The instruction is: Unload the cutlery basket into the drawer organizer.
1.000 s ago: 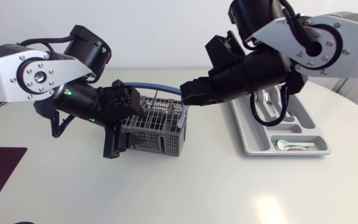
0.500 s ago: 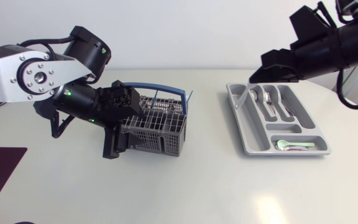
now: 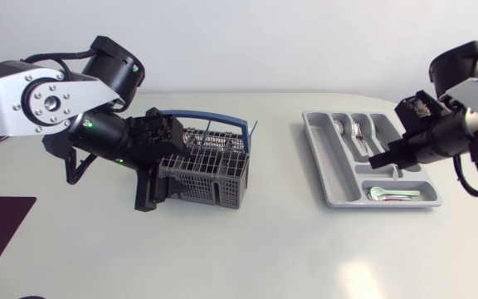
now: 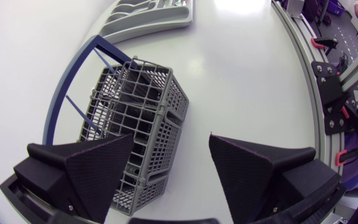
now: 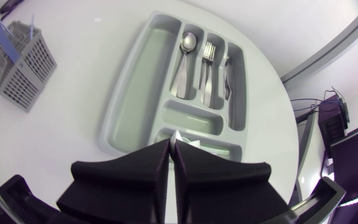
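Grey wire cutlery basket (image 3: 206,170) with a blue handle (image 3: 202,116) stands upright on the white table (image 3: 247,249), left of centre. Left gripper (image 3: 158,189) is at its near end with fingers spread wide. In the wrist view one finger overlaps the basket wall (image 4: 138,124) and the other is over bare table; nothing is clamped. Grey drawer organizer (image 3: 326,178) lies well apart on the right. It holds a spoon (image 5: 184,59) and forks (image 5: 207,65) in the long slots and a green-handled spoon (image 3: 391,193) in the crosswise slot. Right gripper (image 3: 378,162) hangs over the organizer's crosswise end, fingers (image 5: 135,168) pressed almost together. A pale sliver shows at the tips; cannot tell if it is held.
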`<state>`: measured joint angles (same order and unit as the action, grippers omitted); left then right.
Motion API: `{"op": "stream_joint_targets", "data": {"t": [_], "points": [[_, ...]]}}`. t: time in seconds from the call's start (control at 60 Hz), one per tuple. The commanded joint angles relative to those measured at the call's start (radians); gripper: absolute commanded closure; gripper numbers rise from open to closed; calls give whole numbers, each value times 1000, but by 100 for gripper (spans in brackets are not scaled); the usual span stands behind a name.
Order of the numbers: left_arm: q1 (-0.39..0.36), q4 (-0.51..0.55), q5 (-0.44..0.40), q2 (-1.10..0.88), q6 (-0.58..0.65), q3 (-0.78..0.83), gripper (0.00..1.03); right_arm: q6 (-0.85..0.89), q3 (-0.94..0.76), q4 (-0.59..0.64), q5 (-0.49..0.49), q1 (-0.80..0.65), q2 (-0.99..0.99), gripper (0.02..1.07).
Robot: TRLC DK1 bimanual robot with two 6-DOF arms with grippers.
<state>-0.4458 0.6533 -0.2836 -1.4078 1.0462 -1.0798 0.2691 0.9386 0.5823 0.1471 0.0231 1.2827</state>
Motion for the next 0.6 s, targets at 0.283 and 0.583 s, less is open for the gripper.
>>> {"op": "stream_joint_targets", "data": {"t": [0.283,0.583], "points": [[10,23,-8,33,-17,40,14,114,-144,-211,184,-52,121,102],[13,31,-8,56,-12,55,14,110,-172,-349,218,-51,293,101]]}}
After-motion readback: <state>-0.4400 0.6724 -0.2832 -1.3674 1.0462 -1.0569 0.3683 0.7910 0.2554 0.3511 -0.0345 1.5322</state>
